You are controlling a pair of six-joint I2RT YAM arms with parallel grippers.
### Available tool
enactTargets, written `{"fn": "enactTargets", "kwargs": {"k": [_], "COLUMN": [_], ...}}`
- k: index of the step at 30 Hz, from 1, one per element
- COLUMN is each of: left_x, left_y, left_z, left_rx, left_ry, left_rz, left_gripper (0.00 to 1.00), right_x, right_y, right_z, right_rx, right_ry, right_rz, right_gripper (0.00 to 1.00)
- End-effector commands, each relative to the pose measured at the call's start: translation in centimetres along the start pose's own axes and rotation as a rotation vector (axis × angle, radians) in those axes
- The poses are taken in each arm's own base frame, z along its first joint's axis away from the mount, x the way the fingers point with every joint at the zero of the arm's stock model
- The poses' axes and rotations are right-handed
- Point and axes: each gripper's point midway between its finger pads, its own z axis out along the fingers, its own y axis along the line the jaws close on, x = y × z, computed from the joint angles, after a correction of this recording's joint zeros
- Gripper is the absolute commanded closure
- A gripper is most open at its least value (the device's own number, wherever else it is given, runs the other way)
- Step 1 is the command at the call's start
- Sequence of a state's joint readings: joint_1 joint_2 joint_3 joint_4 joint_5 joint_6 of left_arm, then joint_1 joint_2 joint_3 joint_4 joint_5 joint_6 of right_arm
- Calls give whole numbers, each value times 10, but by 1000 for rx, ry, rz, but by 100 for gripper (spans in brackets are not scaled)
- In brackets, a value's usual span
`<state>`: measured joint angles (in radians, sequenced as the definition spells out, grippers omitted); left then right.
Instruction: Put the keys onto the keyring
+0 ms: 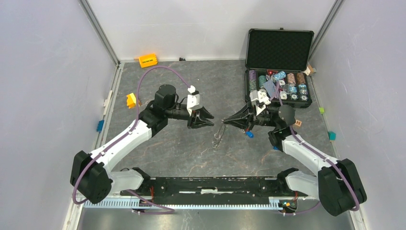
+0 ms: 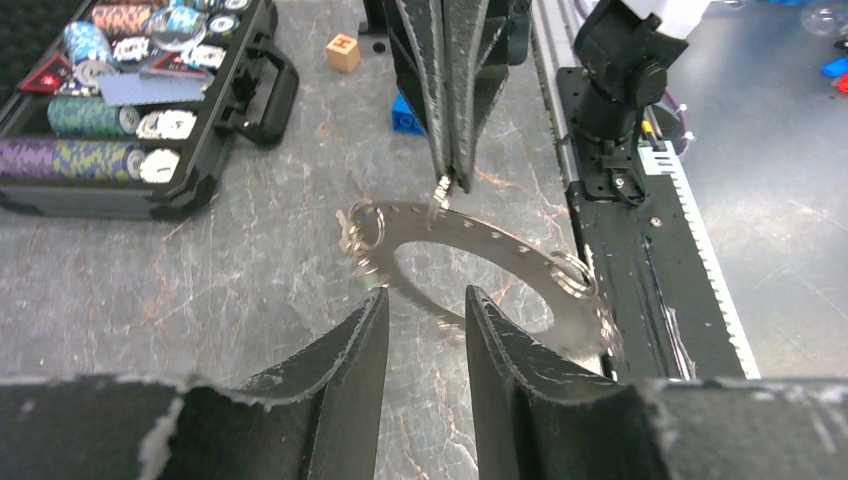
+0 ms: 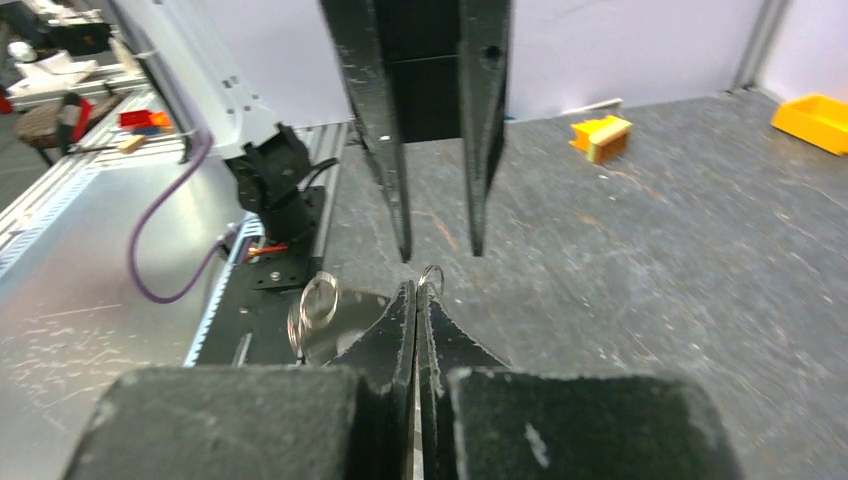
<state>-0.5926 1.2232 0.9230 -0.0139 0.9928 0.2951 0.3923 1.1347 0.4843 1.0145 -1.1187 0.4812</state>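
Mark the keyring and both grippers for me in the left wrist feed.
keyring [image 2: 482, 240], left wrist view, far band of the ring near its holes.
right gripper [image 2: 450, 172], left wrist view, between its closed tips.
left gripper [image 2: 425, 310], left wrist view, gap between its fingertips.

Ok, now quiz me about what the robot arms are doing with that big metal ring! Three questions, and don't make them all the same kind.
1. True or false: the right gripper is pinched shut on the edge of the keyring, holding it up off the table.
2. Pick one: the lid of the poker chip case is A) standing open, B) closed, C) lying on the floor.
3. Fill the gap: the left gripper faces the keyring with its jaws ____ and nothing in them.

Key: 1 true; 2 A; 3 open.
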Motion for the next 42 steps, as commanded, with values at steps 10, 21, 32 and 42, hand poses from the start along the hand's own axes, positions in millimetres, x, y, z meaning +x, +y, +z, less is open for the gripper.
{"fn": "enactTargets", "kwargs": {"k": [10, 21, 32, 42], "left_x": [30, 60, 115, 148], "left_y": [15, 57, 63, 60], "left_z": [14, 52, 117, 160], "left_rx": [-97, -231, -192, -36], "left_ry": [110, 122, 200, 384], "left_rz": [-93, -194, -349, -404], "left_gripper": [63, 55, 55, 54], "right_x": [-35, -63, -91, -99], "right_y": [-79, -112, -138, -145], "right_z": [-42, -83, -129, -157], "right_rx": [385, 600, 826, 921], "right_ry": [45, 88, 71, 57], "right_rz": [-124, -204, -237, -241], "right_gripper": [100, 100, 100, 100]}}
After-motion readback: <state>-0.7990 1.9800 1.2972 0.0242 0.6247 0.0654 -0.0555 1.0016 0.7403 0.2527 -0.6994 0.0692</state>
